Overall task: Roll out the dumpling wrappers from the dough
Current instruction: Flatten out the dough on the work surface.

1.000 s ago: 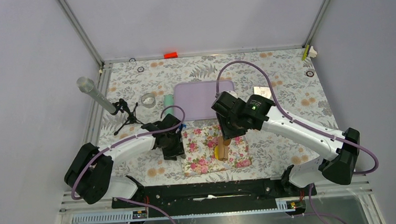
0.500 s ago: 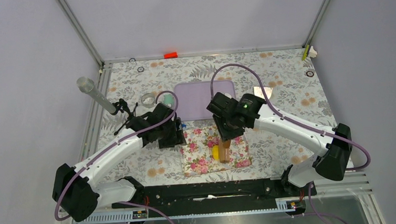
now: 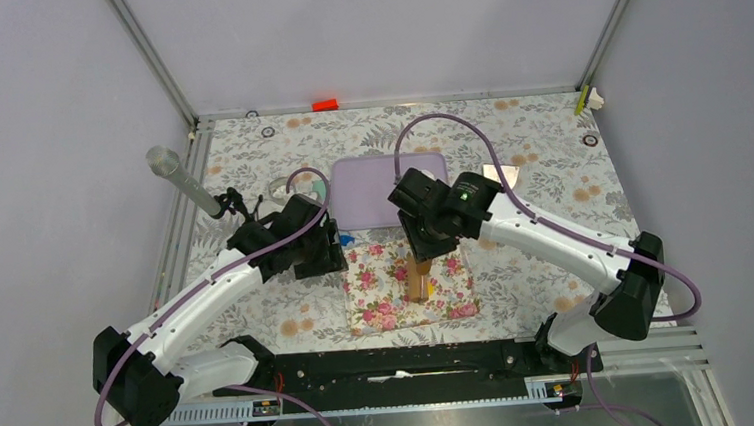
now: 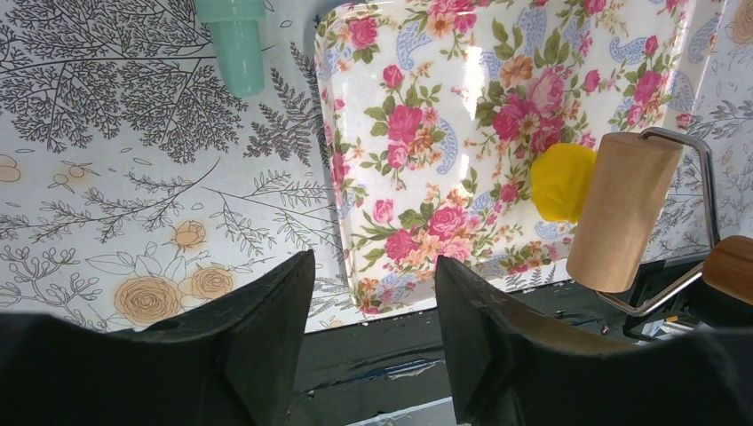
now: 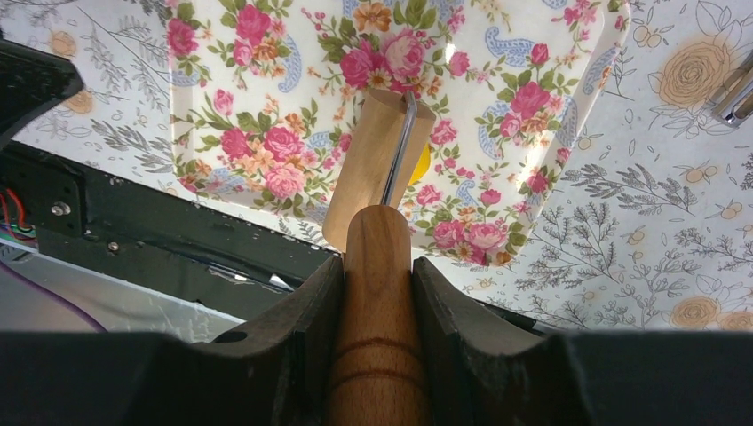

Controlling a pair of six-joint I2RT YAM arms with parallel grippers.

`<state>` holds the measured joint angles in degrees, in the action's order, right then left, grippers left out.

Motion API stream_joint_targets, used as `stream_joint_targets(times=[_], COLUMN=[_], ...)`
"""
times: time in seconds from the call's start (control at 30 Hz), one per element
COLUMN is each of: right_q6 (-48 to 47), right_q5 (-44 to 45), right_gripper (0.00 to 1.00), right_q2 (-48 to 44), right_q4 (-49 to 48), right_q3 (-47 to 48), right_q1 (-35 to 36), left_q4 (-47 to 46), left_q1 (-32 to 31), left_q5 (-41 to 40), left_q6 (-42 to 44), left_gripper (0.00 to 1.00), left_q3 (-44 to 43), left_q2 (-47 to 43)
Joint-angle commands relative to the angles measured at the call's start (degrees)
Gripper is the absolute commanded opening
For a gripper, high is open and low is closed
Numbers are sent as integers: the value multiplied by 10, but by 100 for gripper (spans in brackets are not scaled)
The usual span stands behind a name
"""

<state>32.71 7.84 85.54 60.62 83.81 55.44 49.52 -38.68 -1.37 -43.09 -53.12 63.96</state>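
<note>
The dough (image 4: 561,182) is a small bright yellow lump on the floral tray (image 4: 426,106), pressed against the wooden roller's drum (image 4: 622,209). In the right wrist view only a yellow sliver (image 5: 420,165) shows beside the drum (image 5: 373,169). From above the roller (image 3: 420,276) covers it. My right gripper (image 5: 377,275) is shut on the roller's wooden handle (image 5: 377,337) and stands over the tray's middle (image 3: 427,242). My left gripper (image 4: 373,271) is open and empty, just left of the tray (image 3: 322,253). No dumpling wrappers are in view.
A lilac tray (image 3: 367,202) lies behind the floral tray (image 3: 380,313). A mint cup (image 4: 233,44), a clear ring (image 3: 281,188) and a small tripod with a grey cylinder (image 3: 175,175) stand at the left. A metal scraper (image 3: 499,174) lies at the right. The black base rail (image 3: 393,357) runs along the near edge.
My right gripper has drawn the roller slightly to the left, over the dough, which showed beside the drum before. My left arm has stretched out farther and its gripper has moved away from the near edge.
</note>
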Motion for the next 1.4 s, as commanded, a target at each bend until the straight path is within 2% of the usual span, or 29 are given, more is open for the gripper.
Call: stream_joint_targets(times=[0.0, 0.43, 0.8, 0.93, 1.37], right_q6=[-11, -6, -20, -22, -26], right_q5=[2, 3, 46, 30, -15], right_gripper=[0, 0, 0, 0, 0], right_q2=[2, 2, 7, 13, 44], right_q4=[-12, -32, 52, 52, 2], right_q3=[-16, -56, 47, 76, 44], right_q1=[-1, -1, -1, 0, 15], left_q4=[-4, -8, -8, -8, -5], left_q1=[2, 3, 3, 3, 7], left_q5=[-19, -21, -25, -29, -34], left_q6=[3, 4, 6, 5, 5], left_gripper=[57, 57, 57, 57, 57], left_q3=[-11, -4, -3, -3, 0], left_q2=[-7, -2, -10, -11, -16])
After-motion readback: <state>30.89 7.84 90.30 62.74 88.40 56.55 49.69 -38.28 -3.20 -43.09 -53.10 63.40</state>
